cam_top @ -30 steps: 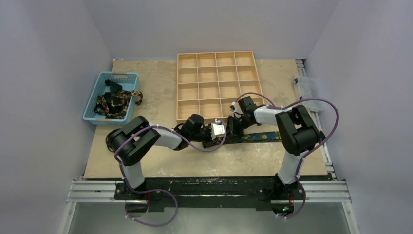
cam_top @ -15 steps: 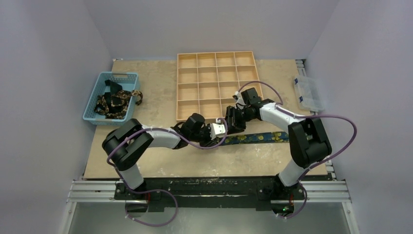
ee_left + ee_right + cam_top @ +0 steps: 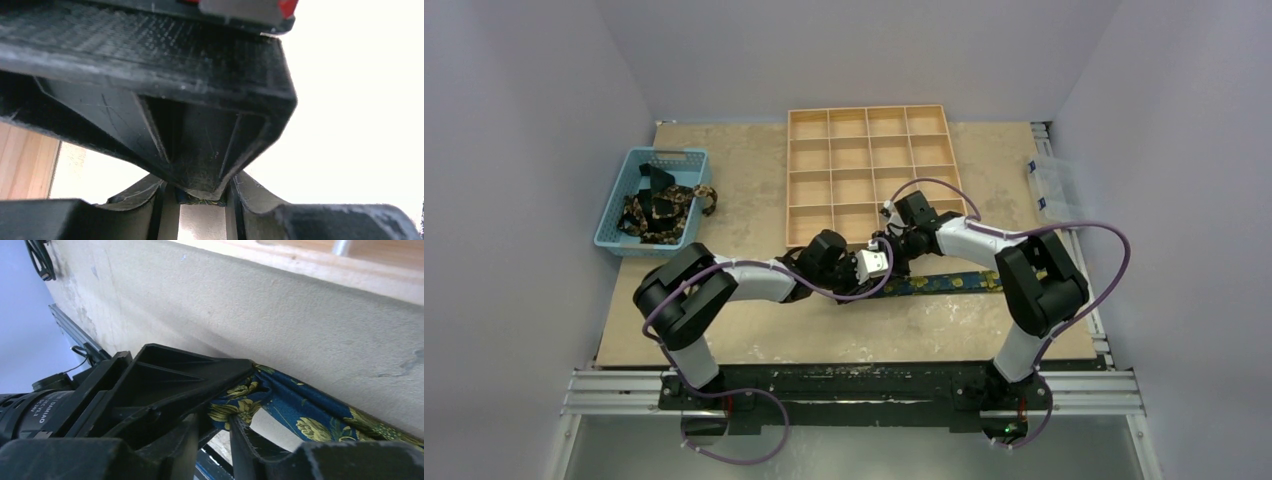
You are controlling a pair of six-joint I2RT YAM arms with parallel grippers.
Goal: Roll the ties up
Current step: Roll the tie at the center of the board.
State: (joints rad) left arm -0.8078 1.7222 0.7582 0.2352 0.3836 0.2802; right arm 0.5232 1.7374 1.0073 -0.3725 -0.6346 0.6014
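Ties [image 3: 660,208] lie heaped in the blue basket [image 3: 614,222] at the table's [image 3: 734,170] left edge. The wooden tray [image 3: 788,180] of square compartments sits at the back. One tie [image 3: 949,281] stretches flat just before the tray's near edge, with the grippers at one end of it. Left gripper [image 3: 198,196] pinches its folded end, jaws narrowly apart. The right gripper [image 3: 214,437] stands part-open beside that fold, clasping nothing visible.
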